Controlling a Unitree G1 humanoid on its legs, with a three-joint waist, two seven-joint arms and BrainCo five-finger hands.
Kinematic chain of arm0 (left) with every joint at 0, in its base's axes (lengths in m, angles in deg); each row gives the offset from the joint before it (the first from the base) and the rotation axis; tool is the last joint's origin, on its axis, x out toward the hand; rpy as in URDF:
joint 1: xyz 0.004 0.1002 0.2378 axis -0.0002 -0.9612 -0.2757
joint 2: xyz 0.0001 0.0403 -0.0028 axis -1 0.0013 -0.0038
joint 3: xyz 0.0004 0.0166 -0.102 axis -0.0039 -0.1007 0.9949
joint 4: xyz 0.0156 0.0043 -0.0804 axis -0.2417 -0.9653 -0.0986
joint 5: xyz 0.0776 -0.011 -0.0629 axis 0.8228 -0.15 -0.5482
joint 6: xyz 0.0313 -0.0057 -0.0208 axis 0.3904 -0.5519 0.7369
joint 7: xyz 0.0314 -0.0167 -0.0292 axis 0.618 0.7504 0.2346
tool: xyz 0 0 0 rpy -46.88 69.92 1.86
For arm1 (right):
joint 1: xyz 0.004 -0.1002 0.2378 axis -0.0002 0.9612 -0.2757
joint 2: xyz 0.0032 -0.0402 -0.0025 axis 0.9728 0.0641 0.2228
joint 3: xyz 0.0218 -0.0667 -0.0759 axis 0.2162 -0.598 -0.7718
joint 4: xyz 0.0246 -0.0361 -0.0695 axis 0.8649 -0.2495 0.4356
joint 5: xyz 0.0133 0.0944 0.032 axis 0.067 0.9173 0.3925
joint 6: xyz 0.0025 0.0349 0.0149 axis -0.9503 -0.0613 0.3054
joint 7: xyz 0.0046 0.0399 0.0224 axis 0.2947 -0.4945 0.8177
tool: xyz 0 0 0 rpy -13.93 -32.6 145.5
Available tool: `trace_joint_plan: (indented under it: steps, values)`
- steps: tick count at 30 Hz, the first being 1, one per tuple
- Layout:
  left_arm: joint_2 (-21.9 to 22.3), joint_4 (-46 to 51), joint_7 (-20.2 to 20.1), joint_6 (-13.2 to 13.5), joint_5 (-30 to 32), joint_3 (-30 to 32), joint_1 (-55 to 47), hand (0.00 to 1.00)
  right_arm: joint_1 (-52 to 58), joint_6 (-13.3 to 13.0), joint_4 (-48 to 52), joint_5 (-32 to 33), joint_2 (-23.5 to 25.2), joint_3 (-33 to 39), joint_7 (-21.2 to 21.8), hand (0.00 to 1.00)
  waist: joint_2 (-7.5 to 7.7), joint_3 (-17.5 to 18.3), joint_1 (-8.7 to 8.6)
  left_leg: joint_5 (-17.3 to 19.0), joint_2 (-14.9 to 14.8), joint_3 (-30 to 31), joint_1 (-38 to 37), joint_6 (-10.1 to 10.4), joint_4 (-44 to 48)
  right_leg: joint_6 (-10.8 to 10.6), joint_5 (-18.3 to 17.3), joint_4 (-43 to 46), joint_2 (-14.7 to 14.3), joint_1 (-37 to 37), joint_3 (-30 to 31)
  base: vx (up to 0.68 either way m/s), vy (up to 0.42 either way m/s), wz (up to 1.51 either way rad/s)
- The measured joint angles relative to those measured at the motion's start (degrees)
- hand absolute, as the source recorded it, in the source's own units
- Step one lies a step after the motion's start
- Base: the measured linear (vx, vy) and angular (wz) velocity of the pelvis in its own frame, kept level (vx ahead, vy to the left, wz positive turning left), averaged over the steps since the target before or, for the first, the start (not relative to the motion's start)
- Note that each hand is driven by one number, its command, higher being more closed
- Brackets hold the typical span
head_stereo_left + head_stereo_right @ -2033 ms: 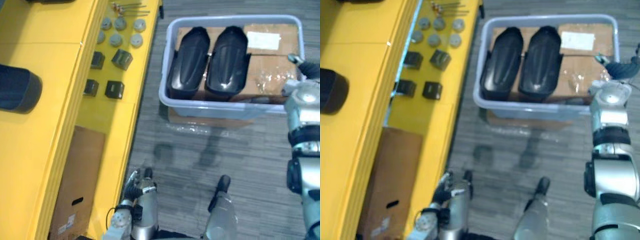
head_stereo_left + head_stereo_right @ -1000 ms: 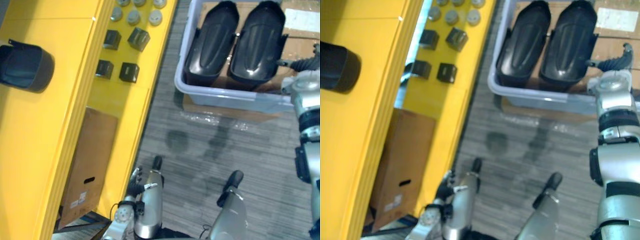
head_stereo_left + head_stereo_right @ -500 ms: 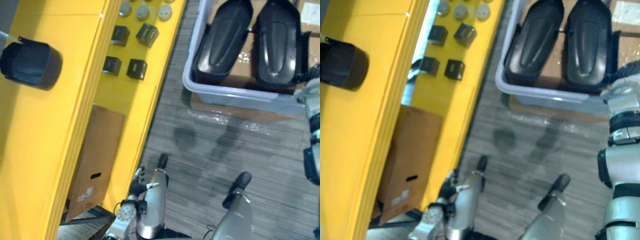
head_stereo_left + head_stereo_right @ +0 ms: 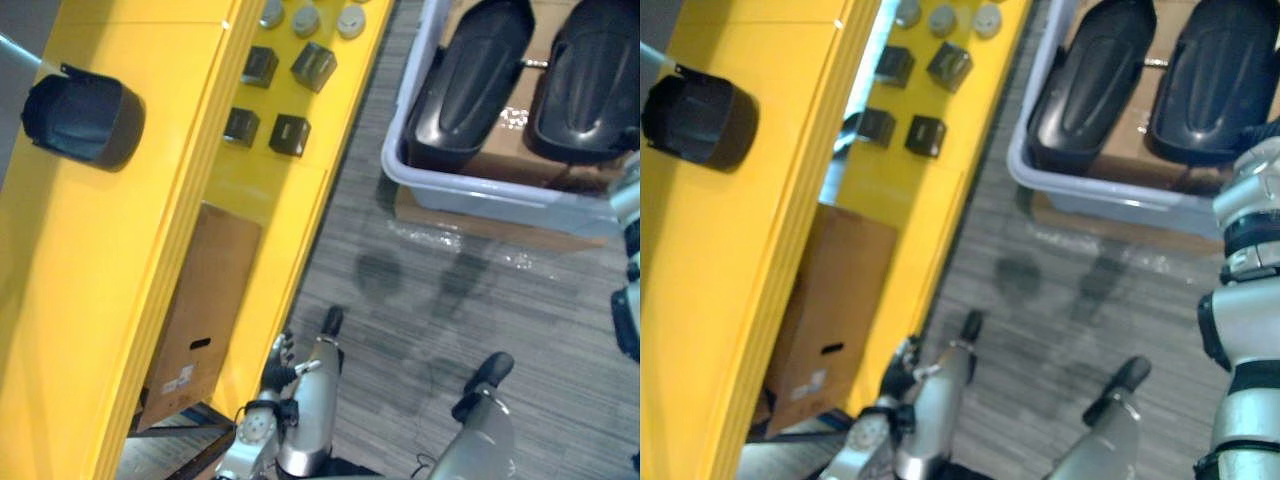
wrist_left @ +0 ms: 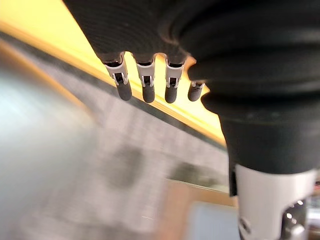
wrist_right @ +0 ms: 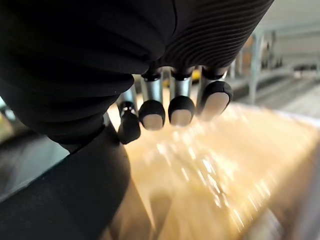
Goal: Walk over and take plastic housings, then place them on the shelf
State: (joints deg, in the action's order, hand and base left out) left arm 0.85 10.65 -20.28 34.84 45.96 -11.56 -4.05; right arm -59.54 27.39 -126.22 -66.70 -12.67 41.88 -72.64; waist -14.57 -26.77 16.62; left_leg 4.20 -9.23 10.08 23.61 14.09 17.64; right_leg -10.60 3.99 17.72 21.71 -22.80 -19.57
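In the left eye view, two black plastic housings lie side by side in the grey bin on the floor beside the yellow shelf. A third housing sits on the shelf's top level. Expect them to be stiff, hollow and light, with a glossy skin that may slip, so take one across its narrow width or hook its rim. In the right eye view, the cardboard box under the shelf carries a white label too small to read, and you will find no legible print on the housings. In the left wrist view, your left hand hangs with fingers released, holding nothing. In the right wrist view, your right hand shows fingers closed on one of the housings in the bin.
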Motion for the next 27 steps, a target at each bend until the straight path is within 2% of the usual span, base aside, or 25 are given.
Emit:
trace_joint_plan:
  steps: [3,5,10,12,15,18,22,25,27]
  values:
    - [0.4,7.0,3.2,0.1,0.0,1.8,-0.1,0.00,-0.7,-1.6,0.0,-0.2,0.0,0.1,-2.6,1.00,0.01,0.0,-0.22,-0.1,-0.1,0.3,-0.8,0.1,-0.3,0.0,-0.6,0.7,0.2,0.9,-0.7,0.00,-0.029,0.09]
    - [0.9,11.9,6.1,0.3,-0.1,5.5,-0.1,0.00,-1.1,-2.0,0.3,-0.2,-0.1,1.2,-4.4,1.00,0.17,-0.1,-0.20,-0.5,-0.1,0.4,-1.1,0.1,-0.8,0.1,-0.7,1.0,0.3,0.9,-0.8,-0.01,-0.016,0.02]
    - [0.8,18.1,9.3,0.9,0.1,9.9,-0.8,0.00,-3.0,-2.1,1.6,-0.1,-0.1,1.8,-7.4,1.00,0.68,-0.5,-0.27,-1.0,-0.4,0.3,-1.7,0.2,-1.6,0.3,-0.9,1.3,0.2,1.1,-0.9,-0.02,-0.037,0.01]
    - [0.7,20.5,10.0,1.8,1.1,10.8,-0.9,0.00,-3.6,-2.2,2.8,-0.1,0.0,1.7,-9.6,1.00,1.48,-1.0,-0.38,-1.3,-0.8,0.2,-2.0,0.4,-1.9,0.3,-0.9,1.3,-0.1,1.3,-0.9,-0.03,-0.042,-0.02]
    - [0.3,23.0,10.5,2.4,2.9,13.1,-0.8,0.00,-3.8,-2.7,4.4,-0.2,0.1,1.7,-12.6,1.00,3.04,-2.1,-0.33,-2.3,-1.5,0.1,-3.8,0.6,-3.9,0.6,-1.1,1.0,-0.7,2.1,-1.1,-0.03,-0.056,-0.03]
    - [-1.6,25.4,11.2,3.5,3.6,13.9,0.0,0.00,-3.8,-4.1,6.8,-1.3,0.1,1.7,-14.8,1.00,3.64,-2.5,-0.55,-2.4,-1.9,-0.3,-4.4,0.7,-4.4,1.2,-1.5,0.5,-0.9,2.4,-1.2,-0.04,-0.049,-0.06]
    - [-4.3,31.7,11.7,4.5,5.5,18.1,4.1,0.00,-3.8,-8.0,11.9,-3.9,1.1,1.8,-19.5,1.00,4.53,-3.0,-2.10,-3.1,-2.5,-1.1,-5.7,0.8,-6.0,1.1,-0.6,0.1,-1.3,2.8,-1.6,0.00,-0.041,-0.08]
    - [-5.8,32.8,10.8,4.3,5.5,18.4,7.4,0.00,-3.7,-9.7,15.0,-5.0,2.5,3.0,-21.6,1.00,5.16,-3.0,-3.02,-3.2,-3.3,-1.6,-5.9,1.0,-6.2,1.4,-0.1,-0.4,-2.2,3.0,-1.7,0.02,-0.051,-0.13]
    - [-6.5,32.9,9.0,3.6,5.5,18.7,9.3,0.00,-2.2,-10.6,19.7,-7.1,5.2,4.8,-22.6,1.00,6.86,-3.0,-3.79,-3.2,-4.3,-3.3,-7.6,1.1,-6.9,1.8,0.2,-0.5,-2.9,3.2,-1.8,0.02,-0.059,-0.27]
